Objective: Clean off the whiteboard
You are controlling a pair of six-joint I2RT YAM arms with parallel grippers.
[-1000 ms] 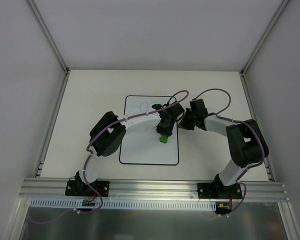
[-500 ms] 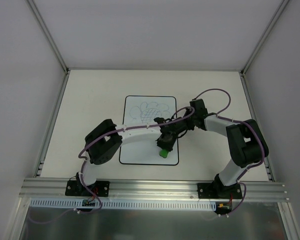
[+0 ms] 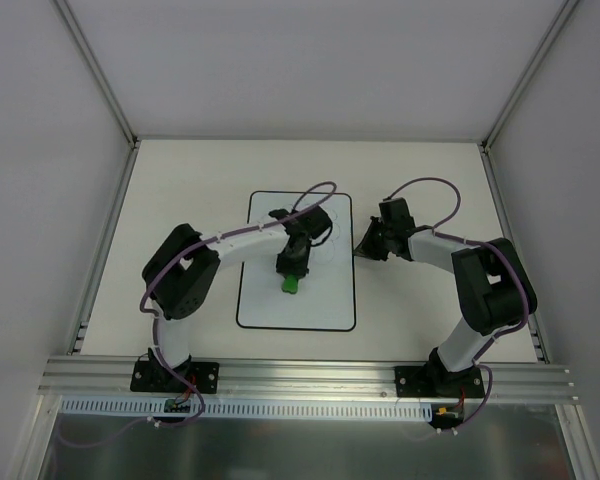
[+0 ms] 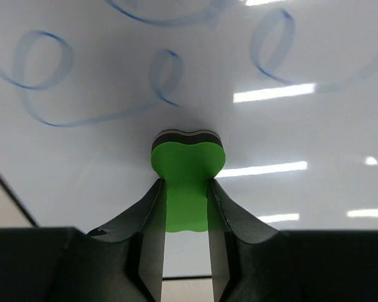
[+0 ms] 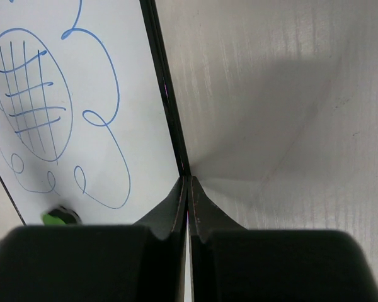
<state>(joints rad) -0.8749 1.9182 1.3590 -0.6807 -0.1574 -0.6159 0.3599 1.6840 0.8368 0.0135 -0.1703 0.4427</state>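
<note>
R pincer (image 3: 361, 247) at whiteboard (image 3: 270, 300) R edge

You have the whiteboard (image 3: 270, 300) lying flat near the middle of the bench (image 3: 180, 190), its long sides running near to far. On it, about at its centre, sits the eraser block (image 3: 291, 284), pinched between the jaws of the left gripper (image 3: 291, 276), which reaches in from the far side of the block with its arm crossing the board's left edge. The drawing (image 5: 44, 107) lies on the far half of the board, beyond the eraser block. To your right, the right gripper (image 3: 363, 244) rests just at the board's right edge, about halfway along it, jaws pressed together, with bare bench to its right.
</note>
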